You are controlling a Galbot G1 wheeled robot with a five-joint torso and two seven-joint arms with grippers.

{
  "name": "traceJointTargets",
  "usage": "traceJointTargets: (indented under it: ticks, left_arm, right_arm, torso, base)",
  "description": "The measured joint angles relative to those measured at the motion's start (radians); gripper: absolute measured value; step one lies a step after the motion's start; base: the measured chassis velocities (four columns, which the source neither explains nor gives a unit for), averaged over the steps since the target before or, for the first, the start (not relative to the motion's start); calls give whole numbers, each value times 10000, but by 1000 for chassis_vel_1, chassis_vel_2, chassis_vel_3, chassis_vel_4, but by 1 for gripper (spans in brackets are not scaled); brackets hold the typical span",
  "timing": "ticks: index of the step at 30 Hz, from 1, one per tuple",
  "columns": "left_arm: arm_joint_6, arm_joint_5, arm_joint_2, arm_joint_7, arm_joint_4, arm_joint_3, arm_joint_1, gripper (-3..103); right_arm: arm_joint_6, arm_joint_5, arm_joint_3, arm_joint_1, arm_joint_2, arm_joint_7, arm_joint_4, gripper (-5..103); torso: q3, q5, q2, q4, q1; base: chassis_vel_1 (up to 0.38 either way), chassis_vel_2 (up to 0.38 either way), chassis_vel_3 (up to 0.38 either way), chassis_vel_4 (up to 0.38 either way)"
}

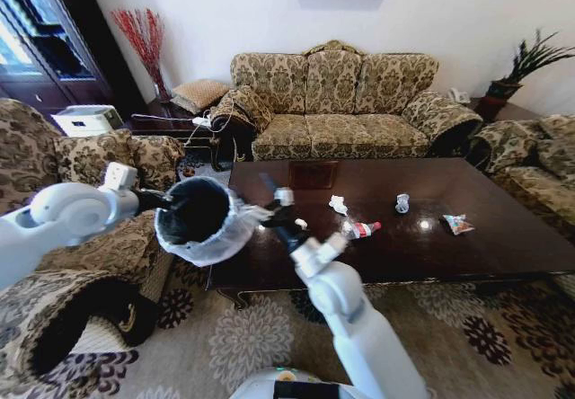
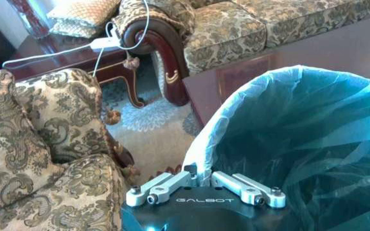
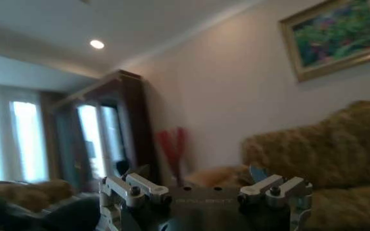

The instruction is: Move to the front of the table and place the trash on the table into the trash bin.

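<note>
Now left jaws (image 2: 201, 182) pinch the trash bin (image 1: 199, 221) rim; right jaws (image 1: 272, 203) spread.

The trash bin (image 1: 203, 219) crowds the table's (image 1: 503, 237) left end; its right stays open.

Daylight is coming in through the windows (image 1: 22, 22) at far left and washing them out, while a ceiling spotlight (image 3: 96, 44) is glowing overhead. Bright glare spots are shining on the glossy table (image 1: 503, 237). The head view is bending strongly at its edges, and the right wrist view is looking soft and hazy.
</note>
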Motion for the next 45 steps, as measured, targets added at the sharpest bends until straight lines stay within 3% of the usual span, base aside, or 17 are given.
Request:
traceJointTargets:
  ticks: [2, 5, 12, 21, 38, 45]
  left_arm:
    - [-6, 19, -103, 13, -111, -16, -10, 0]
    - [-24, 20, -169, 18, -358, -24, -19, 0]
    - [-56, 3, -186, -35, -641, -6, -10, 0]
    - [-75, 18, -397, -41, -797, 43, 53, 0]
    - [-111, 44, -444, 6, -927, 58, 65, 0]
    - [-131, 29, -437, 26, -1068, 59, 67, 0]
  right_arm:
    - [609, -445, 949, -822, -47, 252, -1061, 100]
    - [1101, -598, 1427, -1363, 48, 383, -2060, 100]
    - [1644, -1033, 1245, -1186, 396, 688, -4077, 100]
    - [1665, -1028, 890, 91, 1010, 1197, -6245, 100]
    - [1407, -1568, 782, 1435, 1692, 1533, -8148, 101]
    - [1244, -1472, 762, 1802, 1708, 1436, -8651, 79]
  torso:
    - [2, 3, -1, -1, 1]
    - [1, 6, -1, -5, 1]
    - [1, 1, -1, -1, 0]
    - [2, 0, -1, -1, 1]
    - [2, 0, -1, -1, 1]
    - [2, 0, -1, -1, 2]
  base:
    - [0, 0, 0, 0]
    - [0, 0, 0, 0]
    - [0, 0, 0, 0]
    - [0, 0, 0, 0]
    - [0, 0, 0, 0]
    - [0, 0, 0, 0]
